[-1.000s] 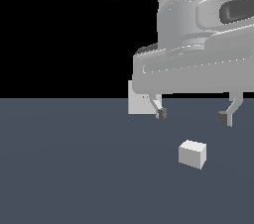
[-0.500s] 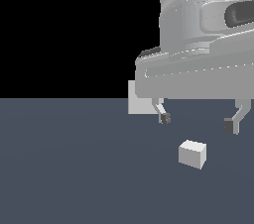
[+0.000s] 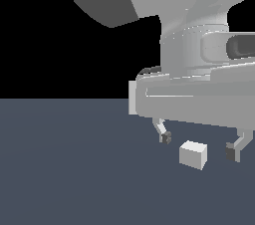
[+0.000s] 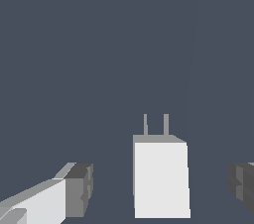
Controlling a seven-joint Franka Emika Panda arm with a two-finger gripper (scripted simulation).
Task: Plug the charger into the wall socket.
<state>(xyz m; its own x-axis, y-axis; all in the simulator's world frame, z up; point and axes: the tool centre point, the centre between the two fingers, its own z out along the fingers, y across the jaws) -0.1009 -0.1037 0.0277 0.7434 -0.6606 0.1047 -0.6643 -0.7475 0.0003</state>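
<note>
The charger [image 3: 193,155] is a small off-white block lying on the dark grey floor. In the wrist view the charger [image 4: 161,176] shows two thin prongs sticking out of one end. My gripper [image 3: 198,145] hangs open just above it, one fingertip on each side and neither touching the block. In the wrist view the gripper [image 4: 161,186] straddles the charger with wide gaps either side. Only a narrow white strip of the wall socket [image 3: 132,97] shows, behind the gripper body toward the exterior view's left; its centre is hidden.
The dark grey floor [image 3: 64,169] stretches flat around the charger. The arm's large grey body [image 3: 199,50] fills the upper part of the exterior view's right.
My gripper has dropped lower toward the charger and its fingers have stayed just as wide apart. The charger has stayed where it lay.
</note>
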